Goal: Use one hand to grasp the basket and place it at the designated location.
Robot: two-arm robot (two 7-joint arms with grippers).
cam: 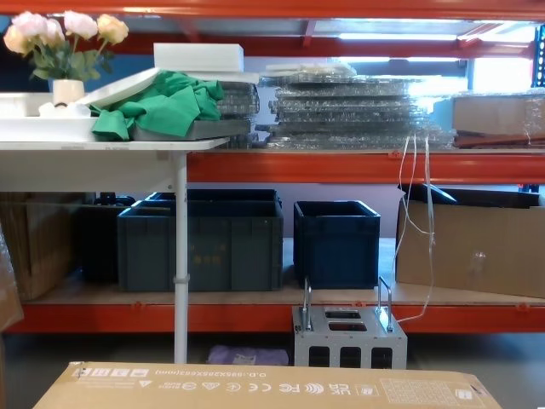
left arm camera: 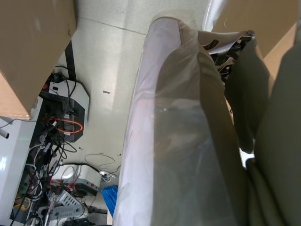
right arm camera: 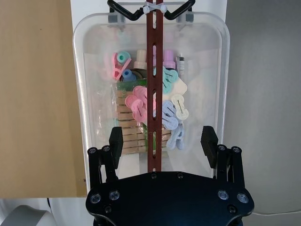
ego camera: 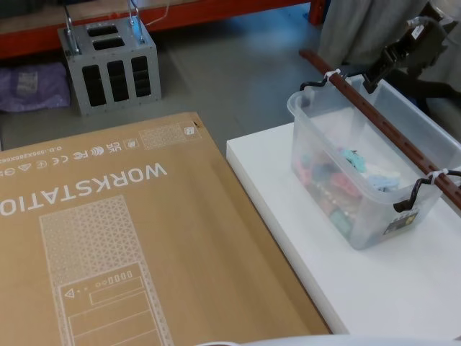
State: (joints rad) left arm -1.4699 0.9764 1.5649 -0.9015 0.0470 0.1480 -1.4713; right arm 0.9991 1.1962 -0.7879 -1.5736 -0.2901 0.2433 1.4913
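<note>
Progress is early: the translucent milky-white plastic basket (ego camera: 360, 194) sits unlifted on the white table (ego camera: 288, 238), right of the head view. Your black right gripper (right arm camera: 162, 136) hovers wide open astride its reddish-brown bar handle (right arm camera: 154, 94). Closing, lifting and placing remain. The left arm (left arm camera: 188, 141) hangs parked.

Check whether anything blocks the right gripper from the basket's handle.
Nothing visible does. The open right gripper hovers over the translucent white plastic tub, its long reddish-brown bar handle lying bare between the two black fingers.
</note>
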